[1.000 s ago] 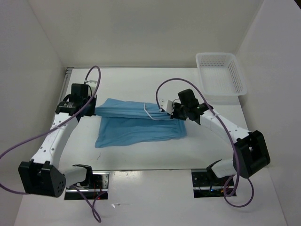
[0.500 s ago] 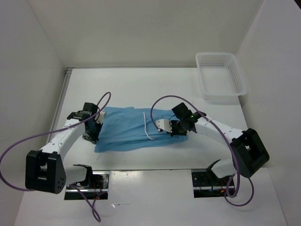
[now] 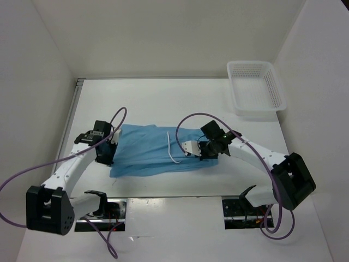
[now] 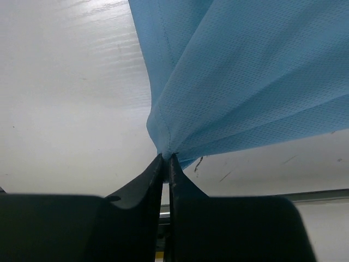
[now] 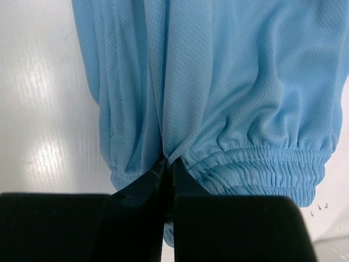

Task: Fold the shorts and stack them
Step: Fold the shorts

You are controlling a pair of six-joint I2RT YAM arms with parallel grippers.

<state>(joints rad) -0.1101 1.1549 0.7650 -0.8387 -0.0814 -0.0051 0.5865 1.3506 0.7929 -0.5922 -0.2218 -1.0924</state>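
White tabletop (image 3: 163,103), mid-frame: we note the sky-blue shorts (image 3: 143,153) lying flat, long axis left-to-right, spanning both claws, with the left gripper (image 3: 105,155) pinched tight on their left end and the right gripper (image 3: 203,153) pinched on their gathered right end, neither arm nearer.

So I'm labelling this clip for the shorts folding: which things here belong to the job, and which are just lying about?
Belongs to the job:
- sky-blue shorts with white drawstring
- left gripper, shut on a corner of them
- right gripper, shut on the waistband

Lying about:
- white lattice basket, at the far right corner of the table, untouched
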